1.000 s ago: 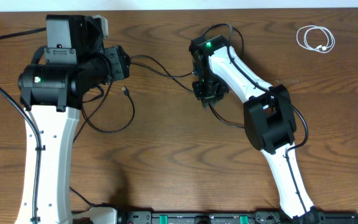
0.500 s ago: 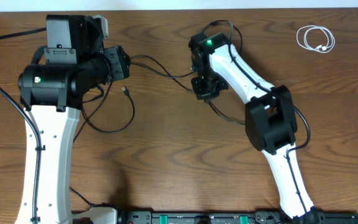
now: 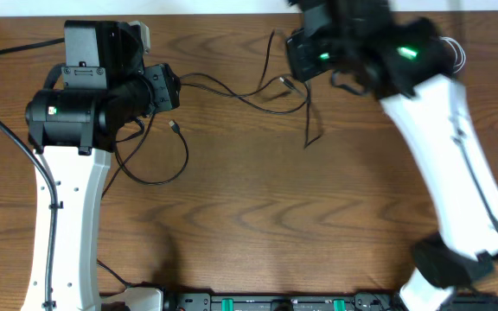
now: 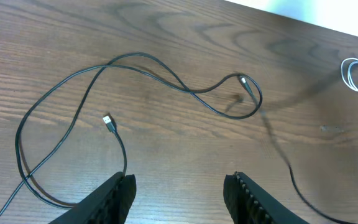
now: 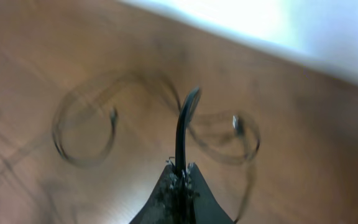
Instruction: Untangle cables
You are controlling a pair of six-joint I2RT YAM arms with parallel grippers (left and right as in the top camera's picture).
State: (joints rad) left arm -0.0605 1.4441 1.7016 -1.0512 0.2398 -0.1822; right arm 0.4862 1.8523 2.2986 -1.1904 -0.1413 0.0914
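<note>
We see the right claw [image 5: 180, 182] pinched tight on the long thin black cable [image 5: 180, 127]; the cord stands straight up out of its fingertips. That view is blurred. Overhead, the same claw [image 3: 303, 53] sits near the far edge, centre-right, also blurred, with black strands trailing from it toward the left arm.

The left claw [image 4: 180, 198] is about half spread, with only bare wood between its fingers. The black cable [image 4: 148, 59] sprawls ahead of it in loose loops. One loop runs just beside the left finger [image 4: 114, 196] and passes under it. A small plug end [image 4: 107, 120] lies flat just ahead of that finger, and we can't tell if the cord touches the finger.

The short white cable [image 4: 345, 74] is coiled at the far right of the left wrist view, well apart from the left claw and from the black loops. Overhead, the right arm mostly hides it.

Everything rests on a brown wood-grain surface [image 3: 249, 216]. A white wall [image 3: 188, 7] runs along its far edge.
</note>
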